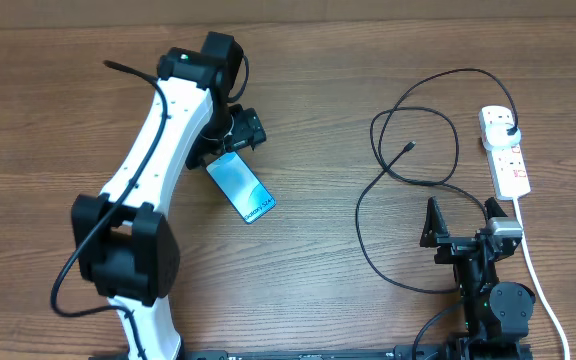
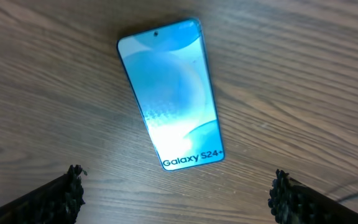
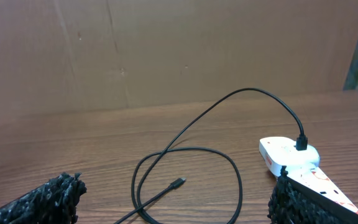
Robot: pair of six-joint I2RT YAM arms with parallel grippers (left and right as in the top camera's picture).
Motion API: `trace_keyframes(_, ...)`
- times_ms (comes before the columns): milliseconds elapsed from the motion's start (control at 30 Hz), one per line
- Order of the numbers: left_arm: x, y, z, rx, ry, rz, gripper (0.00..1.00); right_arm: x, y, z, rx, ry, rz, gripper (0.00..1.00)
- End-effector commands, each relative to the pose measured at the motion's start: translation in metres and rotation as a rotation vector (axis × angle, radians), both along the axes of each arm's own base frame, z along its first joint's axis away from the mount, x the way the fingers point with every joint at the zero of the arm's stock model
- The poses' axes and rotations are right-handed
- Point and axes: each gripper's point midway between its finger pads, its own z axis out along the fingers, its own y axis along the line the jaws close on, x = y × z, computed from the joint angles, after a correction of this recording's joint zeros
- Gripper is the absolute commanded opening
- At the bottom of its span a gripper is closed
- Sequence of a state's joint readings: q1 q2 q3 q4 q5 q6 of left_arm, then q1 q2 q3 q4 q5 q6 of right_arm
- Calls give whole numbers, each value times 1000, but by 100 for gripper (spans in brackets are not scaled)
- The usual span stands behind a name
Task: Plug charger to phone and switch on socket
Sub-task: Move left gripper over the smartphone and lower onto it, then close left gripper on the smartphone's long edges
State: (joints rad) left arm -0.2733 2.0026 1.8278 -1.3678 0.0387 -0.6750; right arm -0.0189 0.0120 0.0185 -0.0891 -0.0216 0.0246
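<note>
Phone (image 1: pixel 241 188) lies flat at 9 o'clock from centre, Galaxy end toward 4 o'clock. Left gripper (image 2: pixel 178 200) hovers, well above, fingers apart: close across the long edges, keeping that end free. Right gripper (image 3: pixel 176 202), also spread, should fetch the charger tip (image 3: pixel 178 182) at its 11 o'clock.
</note>
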Motion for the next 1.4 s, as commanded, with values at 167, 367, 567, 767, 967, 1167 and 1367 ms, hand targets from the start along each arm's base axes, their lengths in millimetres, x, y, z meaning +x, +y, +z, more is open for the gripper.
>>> trace_keyframes(167,-7,-6,-42,0,140,73,100,0,-1,-2,-7,-5,-4,100)
trace_keyframes(367,-14,-3,-52,18,167,73,99,0,-1,-2,-7,-5,-4,100)
trace_keyframes(567,-20,0,-66,28,183,34,99,0,-1,-2,-7,-5,-4,100)
trace_keyframes(767,-38,0,-105,9,221,22,99,0,-1,-2,-7,-5,-4,100)
trace_keyframes(967,-36,-6,-119,-31,200,25,99,0,-1,-2,-7,-5,-4,100)
trace_keyframes(1167,-29,-8,-120,-38,173,42,100,0,-1,-2,-7,-5,-4,100)
trace_keyframes(1367,-29,-8,-120,-33,175,112,99,0,-1,-2,-7,-5,-4,100)
